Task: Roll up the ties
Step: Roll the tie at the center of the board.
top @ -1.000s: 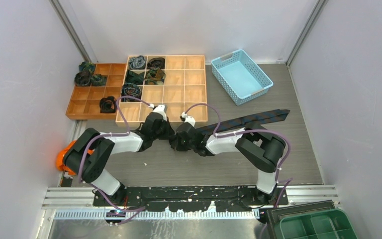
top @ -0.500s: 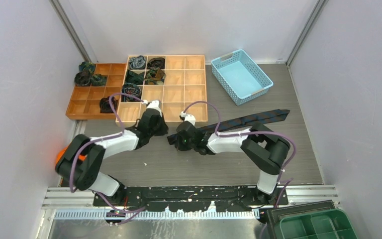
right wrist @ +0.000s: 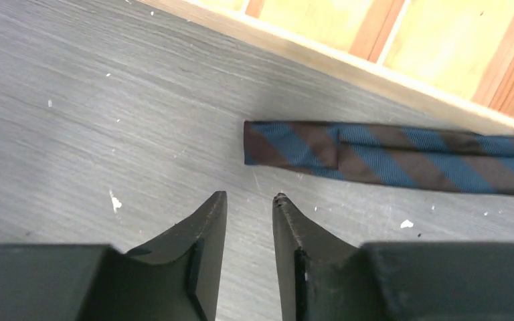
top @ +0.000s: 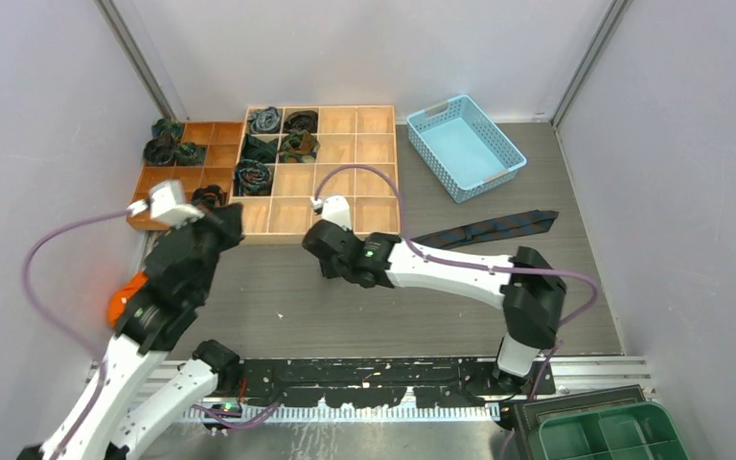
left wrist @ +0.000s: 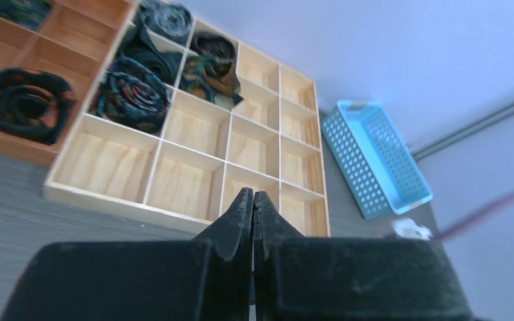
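One tie (top: 498, 228) lies flat on the grey table, a dark strip with blue stripes; part of it runs under my right arm. Its narrow end (right wrist: 249, 142) rests just beyond my right gripper (right wrist: 249, 196), which is slightly open and empty, its tips apart from the fabric. In the top view that gripper (top: 318, 251) sits by the wooden tray's front edge. My left gripper (left wrist: 253, 193) is shut on nothing and raised over the trays (top: 228, 222). Rolled ties (top: 252, 175) fill several tray cells (left wrist: 132, 93).
A light wooden divided tray (top: 376, 172) and a darker orange one (top: 158, 206) stand at the back left. A blue basket (top: 465, 147) is at the back right. An orange rounded object (top: 125, 299) lies by the left wall, and a green bin (top: 613, 436) at the near right corner.
My left arm has lifted and swung left, away from the tie, staying shut. My right gripper has lifted by the tray edge and opened, leaving the tie's end flat on the table.
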Action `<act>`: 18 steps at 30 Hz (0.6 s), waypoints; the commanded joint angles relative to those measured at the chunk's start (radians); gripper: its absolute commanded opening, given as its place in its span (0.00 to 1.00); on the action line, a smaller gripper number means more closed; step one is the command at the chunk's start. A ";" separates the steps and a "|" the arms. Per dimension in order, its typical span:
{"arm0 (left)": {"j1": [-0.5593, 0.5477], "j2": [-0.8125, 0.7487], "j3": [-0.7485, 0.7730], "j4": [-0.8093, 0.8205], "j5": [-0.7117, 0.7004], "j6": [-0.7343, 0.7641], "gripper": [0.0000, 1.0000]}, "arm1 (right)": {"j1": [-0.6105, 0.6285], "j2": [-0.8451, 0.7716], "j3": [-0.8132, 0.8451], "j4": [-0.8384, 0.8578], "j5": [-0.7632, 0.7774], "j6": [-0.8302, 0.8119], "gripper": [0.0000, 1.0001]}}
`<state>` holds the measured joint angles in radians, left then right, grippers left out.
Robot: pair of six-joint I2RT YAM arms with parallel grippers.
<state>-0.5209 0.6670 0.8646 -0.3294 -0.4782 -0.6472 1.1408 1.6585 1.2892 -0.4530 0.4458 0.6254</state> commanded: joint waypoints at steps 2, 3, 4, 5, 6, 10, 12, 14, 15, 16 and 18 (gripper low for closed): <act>0.004 -0.200 0.023 -0.307 -0.120 -0.023 0.00 | 0.035 0.202 0.218 -0.202 0.164 -0.106 0.52; 0.004 -0.218 0.033 -0.340 -0.133 -0.022 0.00 | 0.040 0.234 0.250 -0.207 0.168 -0.119 0.54; 0.004 -0.232 0.044 -0.368 -0.145 -0.020 0.00 | 0.042 0.265 0.280 -0.220 0.180 -0.121 0.57; 0.004 -0.242 0.053 -0.394 -0.152 -0.018 0.00 | 0.044 0.288 0.307 -0.225 0.179 -0.125 0.59; 0.004 -0.248 0.061 -0.414 -0.158 -0.017 0.00 | 0.045 0.320 0.332 -0.229 0.169 -0.129 0.59; 0.004 -0.265 0.068 -0.444 -0.163 -0.017 0.00 | 0.048 0.393 0.407 -0.249 0.161 -0.130 0.59; 0.004 -0.272 0.067 -0.445 -0.165 -0.017 0.00 | 0.048 0.433 0.444 -0.284 0.172 -0.126 0.59; 0.004 -0.277 0.066 -0.444 -0.166 -0.010 0.00 | 0.049 0.461 0.461 -0.300 0.193 -0.115 0.59; 0.004 -0.277 0.066 -0.442 -0.165 -0.005 0.00 | 0.048 0.467 0.451 -0.285 0.200 -0.120 0.59; 0.004 -0.275 0.066 -0.441 -0.164 -0.001 0.00 | 0.045 0.475 0.447 -0.272 0.203 -0.123 0.60; 0.004 -0.273 0.064 -0.446 -0.170 0.000 0.00 | 0.036 0.495 0.454 -0.269 0.197 -0.122 0.60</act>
<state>-0.5205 0.3988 0.9009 -0.7727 -0.6197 -0.6548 1.1851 2.1345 1.6981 -0.7155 0.5949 0.5072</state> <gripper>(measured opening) 0.007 0.595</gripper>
